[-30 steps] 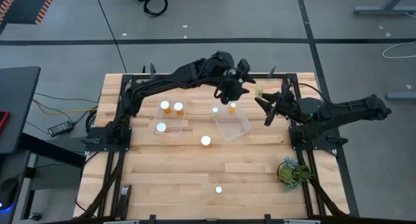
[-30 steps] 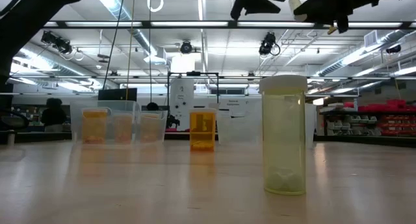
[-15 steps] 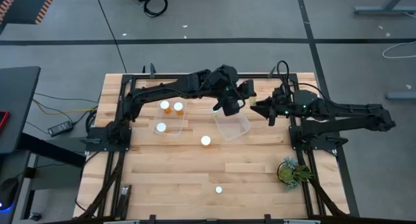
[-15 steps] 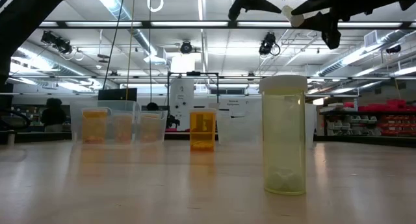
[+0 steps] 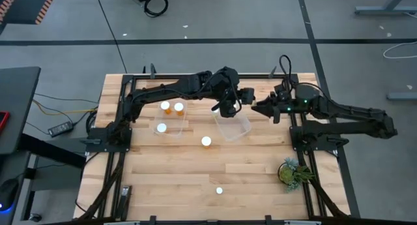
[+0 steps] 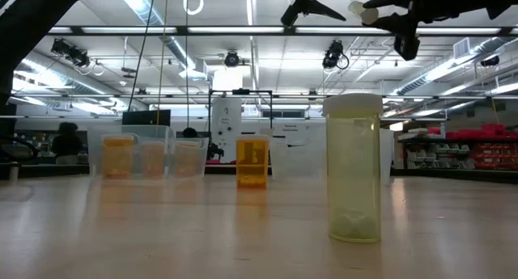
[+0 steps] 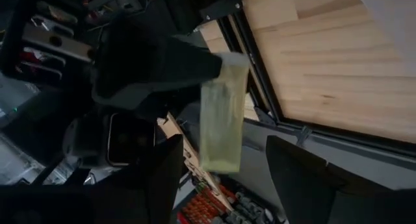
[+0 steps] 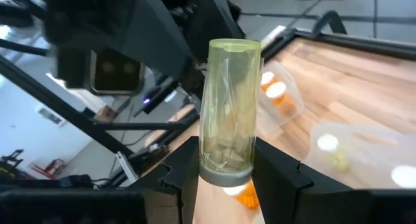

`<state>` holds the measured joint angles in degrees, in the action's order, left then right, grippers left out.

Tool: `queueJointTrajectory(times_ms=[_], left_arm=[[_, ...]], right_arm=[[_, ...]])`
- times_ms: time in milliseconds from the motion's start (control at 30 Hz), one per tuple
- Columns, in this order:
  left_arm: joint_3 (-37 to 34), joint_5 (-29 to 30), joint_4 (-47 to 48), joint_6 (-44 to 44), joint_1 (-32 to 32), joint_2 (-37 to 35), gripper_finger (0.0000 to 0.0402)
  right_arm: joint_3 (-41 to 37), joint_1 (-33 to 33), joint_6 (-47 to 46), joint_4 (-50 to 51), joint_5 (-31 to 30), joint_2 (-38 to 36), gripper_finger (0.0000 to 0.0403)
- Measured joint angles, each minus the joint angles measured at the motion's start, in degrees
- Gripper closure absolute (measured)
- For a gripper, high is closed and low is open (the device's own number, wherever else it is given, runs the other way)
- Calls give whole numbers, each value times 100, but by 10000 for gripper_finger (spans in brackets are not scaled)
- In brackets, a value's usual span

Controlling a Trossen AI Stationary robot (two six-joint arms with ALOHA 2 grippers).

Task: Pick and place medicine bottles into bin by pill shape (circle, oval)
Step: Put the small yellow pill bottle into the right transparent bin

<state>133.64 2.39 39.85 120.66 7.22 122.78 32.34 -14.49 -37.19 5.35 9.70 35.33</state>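
Note:
My right gripper [image 5: 257, 108] is shut on a pale yellow-green medicine bottle [image 8: 226, 113], high over the far right of the table, above the right clear bin [image 5: 236, 128]. My left gripper [image 5: 240, 104] is open and faces it; in the left wrist view the bottle [image 7: 222, 113] stands ahead of the gap between its fingers, and I cannot tell whether they touch it. Two orange bottles [image 5: 172, 107] and a white-capped one [image 5: 161, 128] stand in the left bin. One bottle [image 5: 206, 141] stands on the table's middle and another [image 6: 353, 170] near the front edge. My right gripper pinches the bottle's capped end [image 8: 225, 174] between its two fingers, one on either side. The bottle sticks out forward from the fingers, toward my left gripper, about level and lifted clear of the table. Pills lie inside near the held end [image 8: 224, 156].
A small green plant [image 5: 293, 171] stands at the table's near right corner. Black frame rails [image 5: 306, 140] run along the table's sides and far edge. Bare wood lies in the near half of the table around the front bottle [image 5: 219, 190].
My right gripper has gone toward the table's left, up to my left gripper, and has turned with the bottle, which now points at the left gripper. My left gripper has come a little toward the near edge, over the right bin.

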Motion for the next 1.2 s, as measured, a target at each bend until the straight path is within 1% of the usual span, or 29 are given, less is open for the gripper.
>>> queueJointTrajectory(times_ms=[233, 367, 500, 667, 1100, 1200], left_arm=[[0, -2, -256, 13, 0, 0, 176], [0, -2, -321, 13, 0, 0, 185], [-6, 30, -308, 6, -4, 92, 202], [-8, 104, -340, 2, -1, 143, 229], [-4, 122, -317, -149, 0, 144, 281], [-4, 122, -310, -326, 0, 144, 289]], right_arm=[[0, -49, 139, -275, 102, 41, 269], [0, -49, 139, -479, 93, 184, 269], [2, -52, 148, -728, 29, 271, 269], [2, -52, 205, -751, -241, 234, 269], [2, -52, 167, -745, -261, 240, 269], [2, -52, 159, -746, -250, 240, 267]])
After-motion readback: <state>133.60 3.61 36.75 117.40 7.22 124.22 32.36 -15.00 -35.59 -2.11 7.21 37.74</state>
